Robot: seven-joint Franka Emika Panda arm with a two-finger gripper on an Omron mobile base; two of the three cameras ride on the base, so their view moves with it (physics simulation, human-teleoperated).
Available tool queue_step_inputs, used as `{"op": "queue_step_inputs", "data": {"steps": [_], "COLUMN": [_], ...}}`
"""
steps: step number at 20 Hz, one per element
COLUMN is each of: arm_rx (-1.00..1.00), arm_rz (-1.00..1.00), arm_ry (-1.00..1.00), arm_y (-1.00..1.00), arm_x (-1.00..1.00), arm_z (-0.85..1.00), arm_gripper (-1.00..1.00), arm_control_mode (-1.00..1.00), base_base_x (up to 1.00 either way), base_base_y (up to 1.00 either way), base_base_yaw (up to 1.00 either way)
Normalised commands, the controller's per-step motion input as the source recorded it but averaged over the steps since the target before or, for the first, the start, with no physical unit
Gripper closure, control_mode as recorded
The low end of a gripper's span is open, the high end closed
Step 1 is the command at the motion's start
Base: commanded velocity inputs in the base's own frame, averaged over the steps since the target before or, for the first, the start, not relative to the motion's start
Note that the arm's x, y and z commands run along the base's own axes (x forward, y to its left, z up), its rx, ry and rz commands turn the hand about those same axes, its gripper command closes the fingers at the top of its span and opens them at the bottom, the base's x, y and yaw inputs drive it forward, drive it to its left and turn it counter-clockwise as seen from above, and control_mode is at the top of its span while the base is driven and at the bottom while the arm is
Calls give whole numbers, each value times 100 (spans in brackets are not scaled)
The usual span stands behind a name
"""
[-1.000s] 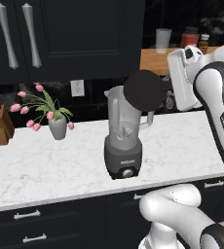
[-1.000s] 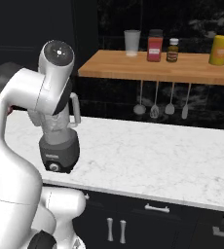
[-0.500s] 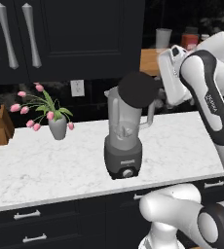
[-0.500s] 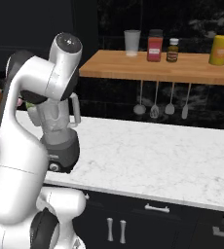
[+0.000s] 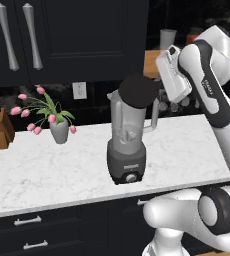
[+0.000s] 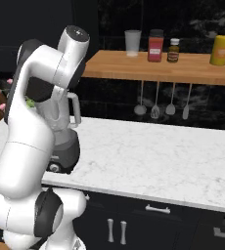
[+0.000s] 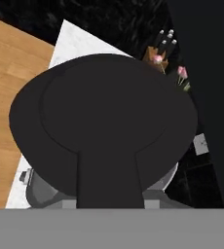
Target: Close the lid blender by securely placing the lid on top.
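Lid [image 5: 138, 91]: black disc, tilted, in the air at the blender's rim, tab toward the arm.
Hand [image 5: 159, 86]: pinching the lid by its tab.
Blender [image 5: 127, 142]: upright on the white marble table [image 5: 47, 170], jar open under the lid.
Flower vase [image 5: 60, 131]: left of the blender, well apart.
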Motion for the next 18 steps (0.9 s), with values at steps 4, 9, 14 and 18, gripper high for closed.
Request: {"op": "queue_step_inputs", "data": {"steps": [4,9,14,18], "arm_rx": [0,0,0,1], "arm_rz": [0,0,0,0], "arm_ry": [8,10,9,8], "arm_y": [12,12,2,0], "arm_x": [10,24,23,16], "arm_z": [-4,-2,-2,0], "arm_gripper": [100,100,100,100], "arm_control_mode": [-100,-100,-100,-100], "base_base_x": [0,0,0,0], "base_base_y": [0,0,0,0], "base_base_yaw": [0,0,0,0]}}
